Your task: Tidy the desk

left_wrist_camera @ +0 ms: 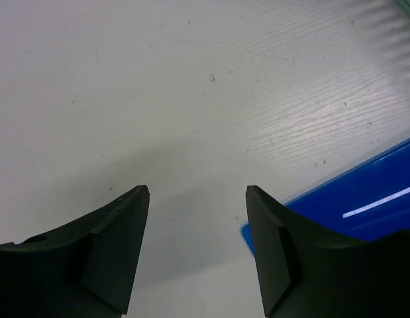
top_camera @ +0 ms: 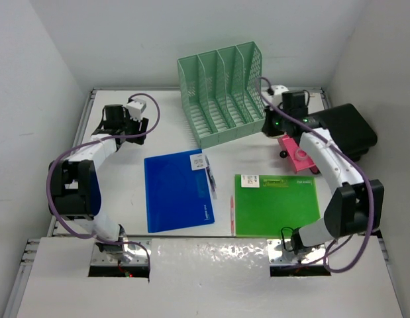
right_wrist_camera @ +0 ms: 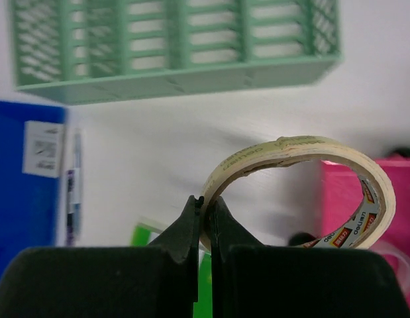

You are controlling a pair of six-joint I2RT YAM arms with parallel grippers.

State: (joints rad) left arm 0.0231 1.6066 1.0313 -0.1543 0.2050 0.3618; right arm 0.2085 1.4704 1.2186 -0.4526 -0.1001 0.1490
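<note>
The white desk [top_camera: 125, 185] holds a blue folder [top_camera: 178, 192] and a green folder [top_camera: 276, 204] near the front. My right gripper [right_wrist_camera: 206, 202] is shut on the rim of a cream roll of tape [right_wrist_camera: 291, 147] and holds it above the desk. In the top view it [top_camera: 271, 126] hovers by the right end of the mint-green file rack [top_camera: 221, 93], next to a pink box [top_camera: 299, 154]. My left gripper [left_wrist_camera: 198, 192] is open and empty over bare desk [left_wrist_camera: 191, 79] at the back left [top_camera: 128, 122], just beyond the blue folder's corner [left_wrist_camera: 363, 199].
A pen [top_camera: 210, 175] lies just beside the blue folder's right edge. A thin red pen [top_camera: 232, 207] lies between the folders. A black case [top_camera: 347, 129] sits at the right edge. Metal rails and white walls border the desk.
</note>
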